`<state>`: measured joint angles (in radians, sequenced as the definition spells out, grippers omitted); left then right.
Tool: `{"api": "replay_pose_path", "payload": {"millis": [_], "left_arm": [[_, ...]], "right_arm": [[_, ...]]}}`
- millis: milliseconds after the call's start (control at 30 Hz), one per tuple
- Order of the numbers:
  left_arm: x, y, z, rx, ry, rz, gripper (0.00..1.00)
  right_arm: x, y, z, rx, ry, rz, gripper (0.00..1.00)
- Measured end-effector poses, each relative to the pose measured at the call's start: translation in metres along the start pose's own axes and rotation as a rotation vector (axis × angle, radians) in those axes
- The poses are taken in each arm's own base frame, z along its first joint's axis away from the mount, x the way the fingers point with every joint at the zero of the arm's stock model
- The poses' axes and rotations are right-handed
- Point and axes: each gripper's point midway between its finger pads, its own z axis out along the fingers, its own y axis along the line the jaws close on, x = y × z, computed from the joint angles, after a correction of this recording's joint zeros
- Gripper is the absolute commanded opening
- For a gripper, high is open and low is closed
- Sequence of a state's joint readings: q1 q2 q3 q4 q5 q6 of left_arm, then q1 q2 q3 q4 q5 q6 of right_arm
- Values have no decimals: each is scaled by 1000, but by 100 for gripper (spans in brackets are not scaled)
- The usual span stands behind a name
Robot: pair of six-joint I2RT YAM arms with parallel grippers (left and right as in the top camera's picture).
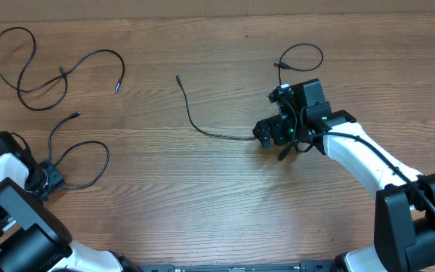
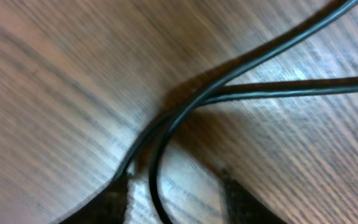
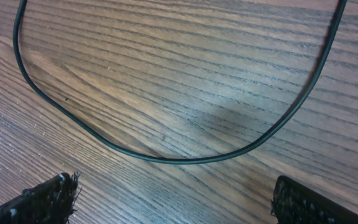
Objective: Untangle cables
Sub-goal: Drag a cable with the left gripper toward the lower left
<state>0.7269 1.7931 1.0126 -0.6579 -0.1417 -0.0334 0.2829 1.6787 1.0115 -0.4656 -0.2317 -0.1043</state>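
One cable (image 1: 210,133) is hidden where it runs under the right gripper (image 1: 266,136); in the left wrist view the strands (image 2: 291,86) are blurred and cut off.

The surface (image 1: 202,204) is warm mid-brown wood, striped along its length with fine darker grain lines and a few paler glossy patches. The cables (image 3: 185,160) on it are plain black, without markings. The right arm (image 1: 361,162) has white links and black joints, with small green lights (image 1: 324,118) glowing near its wrist. The left arm (image 1: 2,165) is white and black too. The fingers (image 3: 45,199) are matte black.
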Motion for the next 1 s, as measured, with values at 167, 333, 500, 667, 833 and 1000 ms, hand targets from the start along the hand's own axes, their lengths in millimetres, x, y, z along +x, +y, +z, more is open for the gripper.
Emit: {"api": "replay_pose_path", "payload": {"millis": [167, 333, 500, 667, 833, 1000], "left_arm": [[-10, 10, 4, -62, -27, 6, 4], [-16, 32, 7, -174, -48, -24, 4], [-22, 49, 8, -223, -49, -46, 4], [-48, 54, 5, -235, -111, -56, 4], [-85, 60, -8, -244, -243, -95, 4], [-88, 69, -8, -249, -256, -121, 22]], "right_arm": [[0, 0, 0, -1, 0, 0, 100], [0, 0, 0, 0, 1, 0, 100], [0, 0, 0, 0, 0, 0, 100], [0, 0, 0, 0, 0, 0, 100], [0, 0, 0, -1, 0, 0, 100], [0, 0, 0, 0, 0, 0, 100]]}}
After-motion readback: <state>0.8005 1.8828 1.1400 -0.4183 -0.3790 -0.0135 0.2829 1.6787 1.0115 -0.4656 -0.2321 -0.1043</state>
